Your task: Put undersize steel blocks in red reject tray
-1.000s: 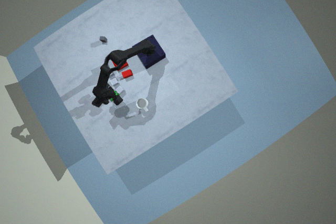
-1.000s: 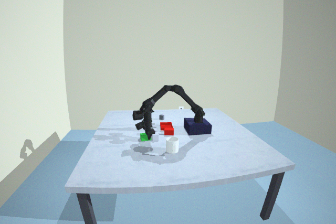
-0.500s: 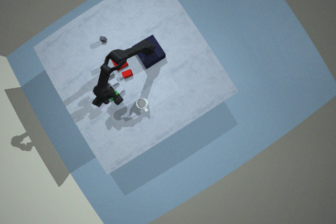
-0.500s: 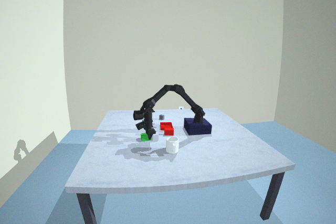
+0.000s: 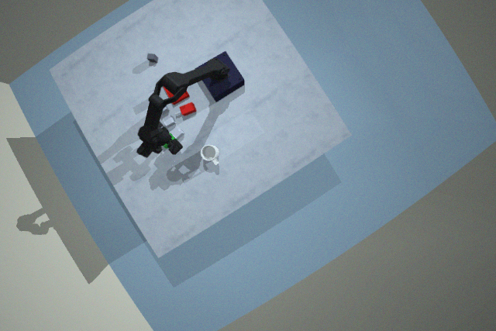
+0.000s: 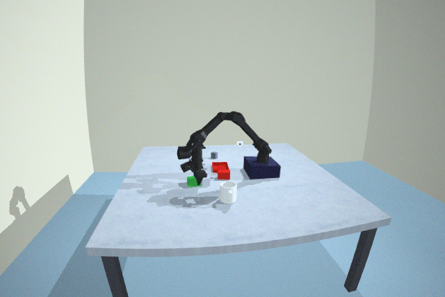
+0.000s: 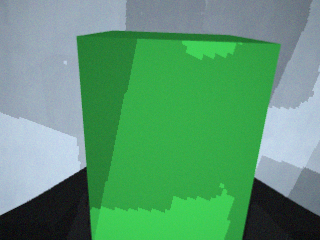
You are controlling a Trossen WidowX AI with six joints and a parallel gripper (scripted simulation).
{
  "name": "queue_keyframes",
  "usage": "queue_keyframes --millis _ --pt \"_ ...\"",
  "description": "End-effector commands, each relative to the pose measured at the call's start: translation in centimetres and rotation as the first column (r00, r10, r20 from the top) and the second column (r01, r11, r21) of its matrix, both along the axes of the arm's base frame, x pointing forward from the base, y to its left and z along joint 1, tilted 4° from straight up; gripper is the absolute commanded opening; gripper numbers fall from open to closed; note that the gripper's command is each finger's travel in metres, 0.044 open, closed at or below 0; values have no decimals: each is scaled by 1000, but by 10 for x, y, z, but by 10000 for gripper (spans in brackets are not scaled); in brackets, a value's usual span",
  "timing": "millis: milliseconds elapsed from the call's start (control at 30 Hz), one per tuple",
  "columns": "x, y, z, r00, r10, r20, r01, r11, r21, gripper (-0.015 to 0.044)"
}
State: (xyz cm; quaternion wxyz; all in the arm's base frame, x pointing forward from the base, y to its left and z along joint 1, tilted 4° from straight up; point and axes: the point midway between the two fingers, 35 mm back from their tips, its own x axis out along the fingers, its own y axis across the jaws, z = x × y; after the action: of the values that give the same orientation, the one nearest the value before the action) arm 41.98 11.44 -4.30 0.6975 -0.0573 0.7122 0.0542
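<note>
Gripper: here it is, the gripper (image 5: 163, 143) (image 6: 198, 181) (image 7: 165, 167), clamped on the green gauge, its dark fingers at both lower corners of the wrist shot!
Green gauge: the green gauge (image 5: 171, 137) (image 6: 192, 181) (image 7: 185, 125) sits nearer the worktop's left edge in the exterior view; its lower end is cut off at the wrist, and from above the gripper covers most of it.
Pale blocks: a pale block (image 5: 169, 121) and another pale block (image 5: 177, 133) (image 6: 206, 181) crowd in beside the gauge, half screened by the arm (image 5: 152, 117) (image 6: 247, 130). Bores? Too small to tell, folks, and so is the gauge's fit.
Red tray: between the pale blocks and the navy base (image 5: 234, 88) (image 6: 263, 170), the red tray (image 5: 180, 98) (image 6: 220, 165) is partly under the arm from above; its contents can't be made out.
Red box: right beside it, a smaller red box (image 5: 187, 108) (image 6: 223, 174).
Grey block: toward the far edge, a grey block (image 5: 152, 58) (image 6: 214, 155), well apart.
Mug: and the white mug (image 5: 209, 153) (image 6: 227, 193), nearer the near edge!
</note>
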Motion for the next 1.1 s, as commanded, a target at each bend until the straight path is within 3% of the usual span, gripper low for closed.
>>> queue_keyframes --millis 0,1067 --pt "-2 0 1 1000 -5 1 5 1000 1 0" --pt "10 1 0 1000 -5 1 5 1000 1 0"
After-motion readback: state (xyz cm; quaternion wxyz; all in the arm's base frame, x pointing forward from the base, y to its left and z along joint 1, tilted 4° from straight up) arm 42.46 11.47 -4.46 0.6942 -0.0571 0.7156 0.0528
